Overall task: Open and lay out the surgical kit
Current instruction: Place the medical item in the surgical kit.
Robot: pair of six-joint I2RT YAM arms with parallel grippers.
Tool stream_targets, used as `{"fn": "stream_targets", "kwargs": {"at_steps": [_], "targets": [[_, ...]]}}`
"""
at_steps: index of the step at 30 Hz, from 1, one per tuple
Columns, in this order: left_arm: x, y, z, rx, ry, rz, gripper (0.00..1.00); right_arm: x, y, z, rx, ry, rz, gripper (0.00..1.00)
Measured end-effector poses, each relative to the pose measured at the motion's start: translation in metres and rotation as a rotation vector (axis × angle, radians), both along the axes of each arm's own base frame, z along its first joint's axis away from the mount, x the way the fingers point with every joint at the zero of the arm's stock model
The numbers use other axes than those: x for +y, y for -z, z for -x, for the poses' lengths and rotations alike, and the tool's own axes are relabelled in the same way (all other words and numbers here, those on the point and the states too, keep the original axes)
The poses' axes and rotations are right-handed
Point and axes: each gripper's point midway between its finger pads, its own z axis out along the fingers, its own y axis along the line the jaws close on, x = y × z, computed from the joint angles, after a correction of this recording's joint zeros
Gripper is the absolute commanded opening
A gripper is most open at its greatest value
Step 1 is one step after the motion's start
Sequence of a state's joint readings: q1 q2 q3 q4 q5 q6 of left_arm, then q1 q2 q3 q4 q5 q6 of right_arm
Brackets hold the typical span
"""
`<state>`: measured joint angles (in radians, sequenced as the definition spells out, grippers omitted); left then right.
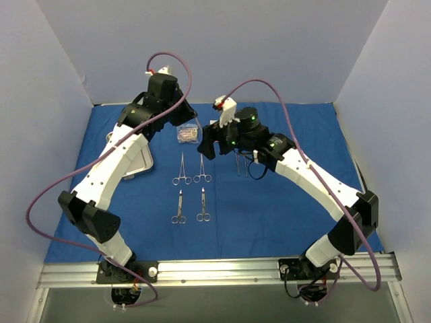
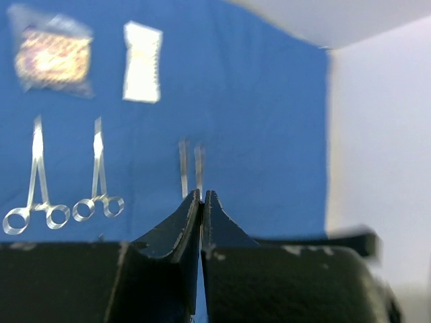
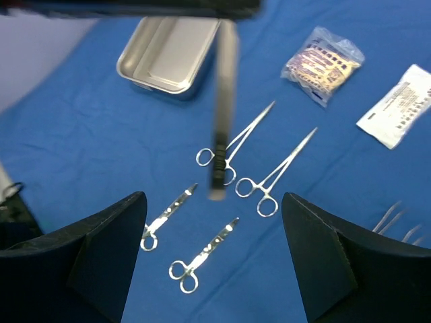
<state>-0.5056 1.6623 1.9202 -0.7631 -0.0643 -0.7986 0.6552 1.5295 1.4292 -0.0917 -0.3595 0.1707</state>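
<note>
The right hand (image 3: 212, 196) stands wide apart, a blurred tweezer (image 3: 221, 114) in the gap, touching neither finger; the left hand (image 2: 203, 195) is pressed together, holding the tweezer. Only the right wrist view shows tray (image 3: 168, 50), four scissors (image 3: 232, 145), brown packet (image 3: 323, 57) and white packet (image 3: 397, 108) together on the cloth (image 3: 81, 134); overhead, the left arm hides part of the tray. The white packet's print is unreadable.

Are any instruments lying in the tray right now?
No, the right wrist view shows the tray bare inside, with the four scissor-like tools on the blue cloth.
</note>
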Motion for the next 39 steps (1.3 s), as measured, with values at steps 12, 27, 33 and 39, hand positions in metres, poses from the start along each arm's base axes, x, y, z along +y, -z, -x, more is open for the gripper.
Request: {"fn": "stream_targets", "kwargs": {"at_steps": [12,27,33,39], "targets": [[0.006,0.038,0.008,0.143,-0.137,-0.123,0.02,0.003,0.003,-0.003,-0.187,0.136,0.188,0.65],[0.008,0.029,0.007,0.142,-0.180,-0.088,0.02,0.022,0.005,-0.002,-0.288,0.152,0.239,0.44],[0.008,0.036,0.008,0.169,-0.184,-0.099,0.02,0.030,0.019,0.005,-0.343,0.161,0.332,0.35],[0.009,0.048,0.012,0.213,-0.184,-0.121,0.02,0.025,0.030,0.003,-0.393,0.218,0.423,0.19]]}}
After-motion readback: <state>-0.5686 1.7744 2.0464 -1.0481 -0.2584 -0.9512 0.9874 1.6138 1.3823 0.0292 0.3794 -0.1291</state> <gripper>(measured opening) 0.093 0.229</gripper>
